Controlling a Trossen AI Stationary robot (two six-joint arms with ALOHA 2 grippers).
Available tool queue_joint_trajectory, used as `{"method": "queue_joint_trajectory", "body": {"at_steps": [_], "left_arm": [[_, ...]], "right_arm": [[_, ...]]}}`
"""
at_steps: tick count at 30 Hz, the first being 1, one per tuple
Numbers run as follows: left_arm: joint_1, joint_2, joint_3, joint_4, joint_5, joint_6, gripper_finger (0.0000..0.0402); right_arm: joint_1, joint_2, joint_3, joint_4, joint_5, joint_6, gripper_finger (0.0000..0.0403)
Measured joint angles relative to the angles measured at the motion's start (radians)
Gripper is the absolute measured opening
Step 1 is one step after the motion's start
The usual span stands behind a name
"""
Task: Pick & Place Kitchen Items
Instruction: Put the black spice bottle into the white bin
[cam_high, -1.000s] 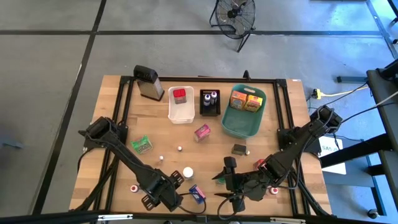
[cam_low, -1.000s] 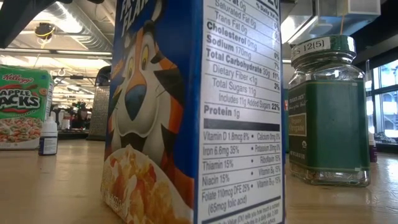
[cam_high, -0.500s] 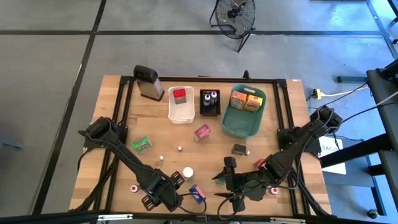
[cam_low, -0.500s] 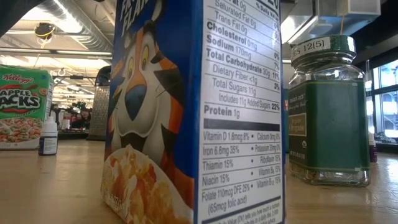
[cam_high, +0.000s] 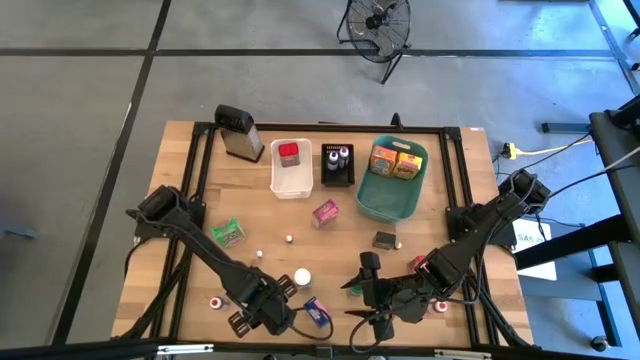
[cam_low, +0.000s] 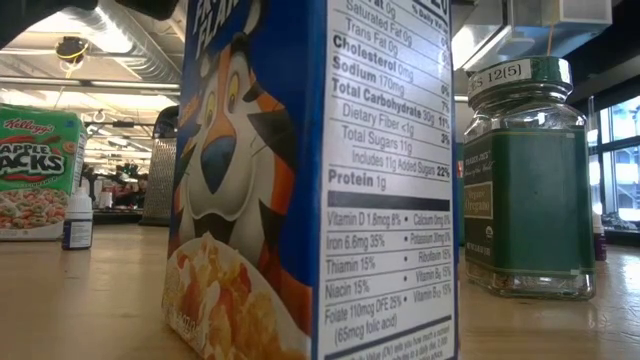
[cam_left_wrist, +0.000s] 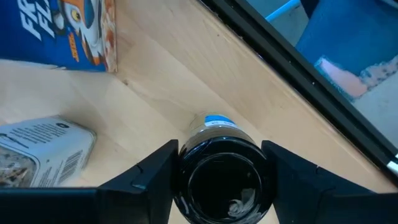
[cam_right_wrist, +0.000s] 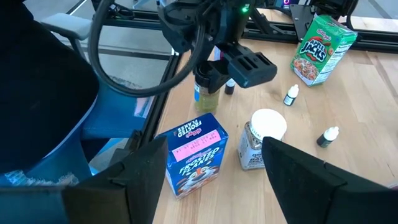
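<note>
The left gripper (cam_left_wrist: 221, 186) had narrowed its jaws around a black-capped bottle (cam_left_wrist: 222, 180) standing near the table's (cam_high: 190, 185) front edge beside the blue box (cam_right_wrist: 191, 152), likely about to lift; the right gripper (cam_right_wrist: 205, 171) hovered spread, empty.

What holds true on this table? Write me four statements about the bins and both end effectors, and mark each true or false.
1. A red-topped item sits in the white bin. True.
2. The teal basket is empty. False: it holds two boxes.
3. The right end effector is open and holds nothing. True.
4. The left end effector hovers above the teal basket. False: it is down over a black-capped bottle at the near edge.
</note>
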Motion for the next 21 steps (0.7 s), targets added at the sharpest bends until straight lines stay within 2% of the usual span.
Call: {"method": "queue_joint_trajectory", "body": {"at_steps": [6,10,18,21], "left_arm": [[-0.004,-0.016,-0.002,-0.036,-0.019,-0.016,0.0202],[-0.026,-0.029,0.045,-0.073,-0.07,-0.02,0.0202],[-0.073,-0.029,0.28,-0.324,-0.248,-0.06,0.0202],[-0.072,-0.029,0.39,-0.38,-0.274,-0.067,0.0202]], "right_arm": [[0.0,0.0,0.0,-0.002,0.0,0.0,0.0264],[0.0,0.0,0.0,-0.002,0.0,0.0,0.0264],[0.0,0.0,0.0,-0.002,0.008,0.001,0.0264],[0.0,0.0,0.0,-0.002,0.008,0.001,0.0264]]}}
